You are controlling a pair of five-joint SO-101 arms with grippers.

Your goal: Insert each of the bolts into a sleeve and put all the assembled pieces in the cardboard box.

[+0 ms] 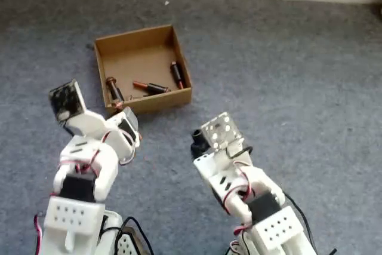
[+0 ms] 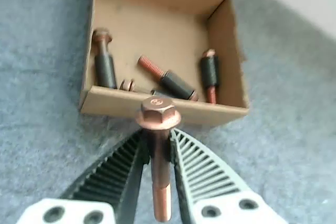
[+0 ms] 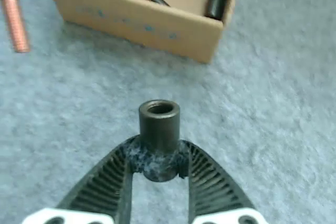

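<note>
Left gripper (image 2: 157, 145) is clenched on a copper flange bolt (image 2: 160, 177) by its shank, hexagonal head towards the cardboard box (image 2: 105, 106) and just short of the box's near wall. Right gripper (image 3: 159, 158) is clamped on a dark sleeve (image 3: 159, 124), open bore showing, farther out from that same wall, off the box's corner. Grey carpet (image 1: 286, 58) surrounds the box on all sides. Bluish marks (image 3: 126, 24) on the outer face of the near wall are too faint to read. Four bolt-and-sleeve assemblies (image 2: 104, 61) (image 2: 173, 80) (image 2: 210, 74) lie flat on the box floor. The near wall cuts off one end of the middle assembly and hides most of the fourth, lying against it.
</note>
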